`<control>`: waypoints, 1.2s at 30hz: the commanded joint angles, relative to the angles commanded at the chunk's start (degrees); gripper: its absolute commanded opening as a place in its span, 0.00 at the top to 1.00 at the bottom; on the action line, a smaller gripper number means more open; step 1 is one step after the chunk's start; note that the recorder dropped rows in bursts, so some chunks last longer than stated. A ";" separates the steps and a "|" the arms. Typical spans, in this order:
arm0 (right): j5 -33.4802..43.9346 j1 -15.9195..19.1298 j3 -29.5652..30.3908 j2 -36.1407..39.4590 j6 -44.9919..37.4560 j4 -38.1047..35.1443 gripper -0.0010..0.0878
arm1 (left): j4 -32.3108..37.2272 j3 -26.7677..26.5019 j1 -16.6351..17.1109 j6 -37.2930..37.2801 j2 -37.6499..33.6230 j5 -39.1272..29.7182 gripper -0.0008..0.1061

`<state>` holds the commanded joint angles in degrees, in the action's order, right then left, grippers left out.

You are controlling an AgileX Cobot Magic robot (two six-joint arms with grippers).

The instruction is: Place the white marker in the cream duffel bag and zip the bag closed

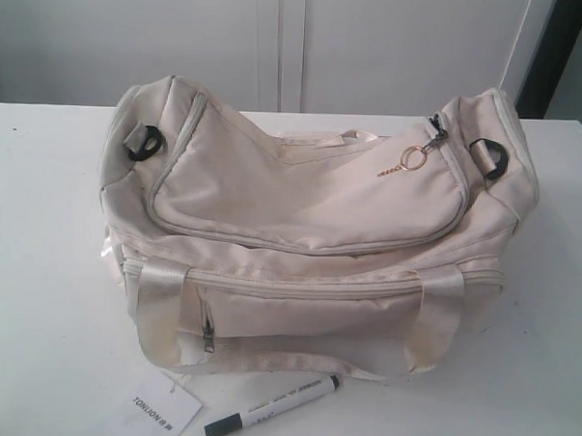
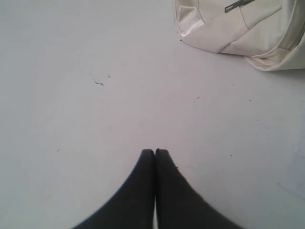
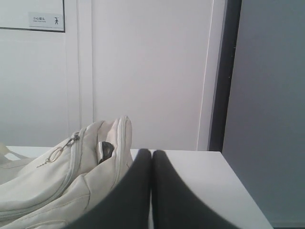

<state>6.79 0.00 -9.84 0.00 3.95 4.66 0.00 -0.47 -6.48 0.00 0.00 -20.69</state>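
The left gripper (image 2: 154,151) hangs over bare worktop (image 2: 95,119), jaws pressed together. The right gripper (image 3: 151,151), jaws also together, points level past the end of the cream duffel bag (image 1: 309,238). The white marker (image 1: 271,407), dark-capped, lies just in front of the bag, near a paper tag (image 1: 157,410), with open worktop on either side.

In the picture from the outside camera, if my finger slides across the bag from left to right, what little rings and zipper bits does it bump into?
On the cream bag: left black ring → pocket zipper pull → gold ring → right black ring.
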 joint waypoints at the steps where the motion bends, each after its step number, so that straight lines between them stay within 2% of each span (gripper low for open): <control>1: 0.00 0.00 0.00 0.00 -0.37 0.00 0.99 | 0.00 0.00 0.00 0.00 0.00 0.00 0.99; 5: 0.00 0.00 0.00 0.00 -2.90 0.00 0.99 | 0.00 0.00 0.00 0.00 0.00 0.00 0.99; 26: -0.32 0.00 -0.26 0.00 -2.76 0.00 0.99 | 0.00 0.00 0.00 0.00 0.00 0.00 0.99; 36: 6.11 0.00 -5.16 0.00 -2.76 0.00 0.99 | 0.00 0.00 0.00 0.00 0.00 0.00 0.99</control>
<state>12.91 0.00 -15.00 0.00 1.18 4.66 0.00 -0.47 -6.48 0.00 0.00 -20.69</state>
